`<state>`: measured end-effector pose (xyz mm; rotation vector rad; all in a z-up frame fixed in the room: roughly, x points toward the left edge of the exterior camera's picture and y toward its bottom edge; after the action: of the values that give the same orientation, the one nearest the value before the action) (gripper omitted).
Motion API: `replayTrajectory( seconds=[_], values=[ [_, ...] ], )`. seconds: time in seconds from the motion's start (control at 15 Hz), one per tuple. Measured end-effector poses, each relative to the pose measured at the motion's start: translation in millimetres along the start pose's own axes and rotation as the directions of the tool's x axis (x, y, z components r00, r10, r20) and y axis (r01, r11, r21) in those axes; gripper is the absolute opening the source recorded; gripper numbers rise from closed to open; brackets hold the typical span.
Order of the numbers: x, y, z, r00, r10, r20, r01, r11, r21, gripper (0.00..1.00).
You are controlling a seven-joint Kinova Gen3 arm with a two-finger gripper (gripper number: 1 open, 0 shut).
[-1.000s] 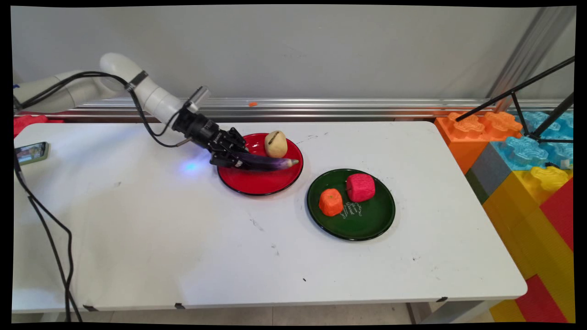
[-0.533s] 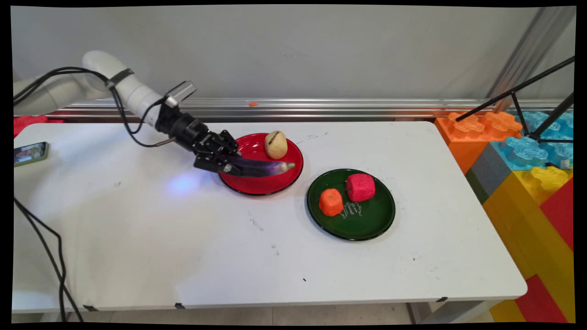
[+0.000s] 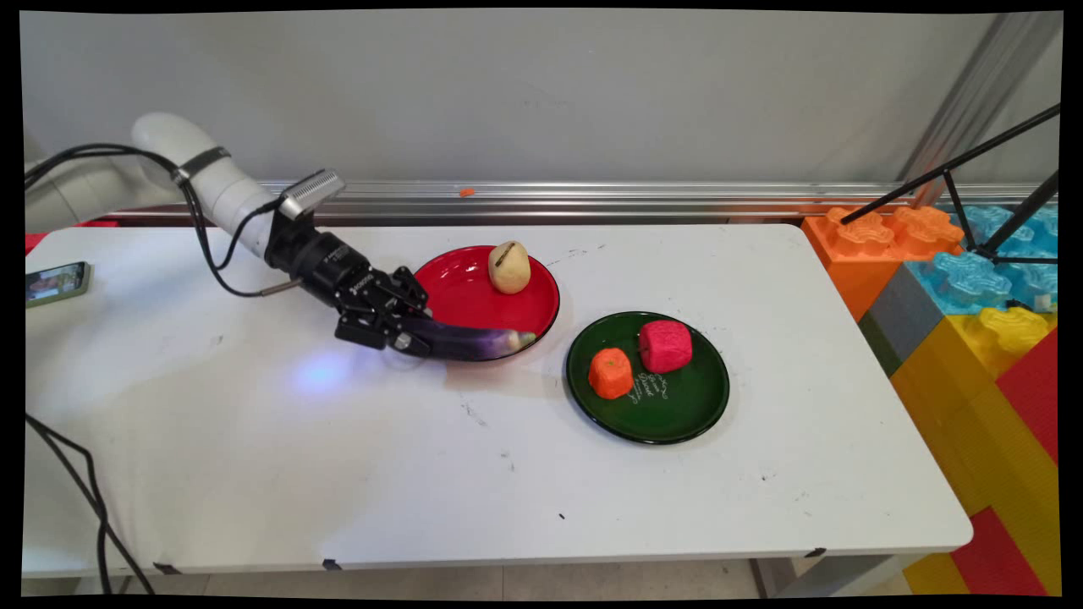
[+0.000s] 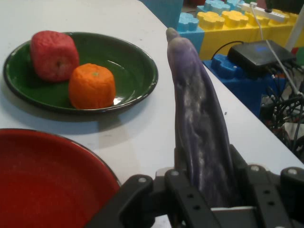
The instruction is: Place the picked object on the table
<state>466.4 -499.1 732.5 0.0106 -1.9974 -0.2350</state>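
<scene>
My gripper (image 3: pixel 404 337) is shut on the dark blunt end of a long purple eggplant (image 3: pixel 474 342), held low over the near rim of the red plate (image 3: pixel 461 292). In the hand view the eggplant (image 4: pixel 197 123) runs straight out from my gripper (image 4: pixel 209 197), over the white table, with the red plate (image 4: pixel 42 180) at lower left. A beige potato (image 3: pixel 509 266) lies at the far side of the red plate. To the right stands a green plate (image 3: pixel 677 406) carrying an orange fruit (image 3: pixel 610 373) and a red fruit (image 3: pixel 665 345).
A phone (image 3: pixel 56 282) lies near the table's left edge. Big coloured building blocks (image 3: pixel 964 296) are stacked off the right end, with black tripod legs (image 3: pixel 956 182) above them. Black cables (image 3: pixel 76 457) hang at the left front. A metal rail (image 3: pixel 592 199) runs along the back.
My gripper has moved left and toward the near side with the eggplant, from above the red plate's middle to its near rim. The potato and the green plate's fruits stayed put.
</scene>
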Motion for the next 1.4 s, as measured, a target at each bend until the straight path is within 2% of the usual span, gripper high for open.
replayTrajectory(
  seconds=[0.6,1.0,1.07,1.4],
  values=[
    [-22,16,38,1.0,-0.031,0.001,0.031,1.0,-0.006,0.0],
    [-42,23,51,0.999,-0.038,0.035,0.038,0.999,-0.005,0.0],
    [-45,23,52,0.998,-0.036,0.042,0.036,0.999,-0.003,1.0],
    [-53,26,53,0.998,-0.033,0.053,0.032,0.999,0.006,1.0]
  ],
)
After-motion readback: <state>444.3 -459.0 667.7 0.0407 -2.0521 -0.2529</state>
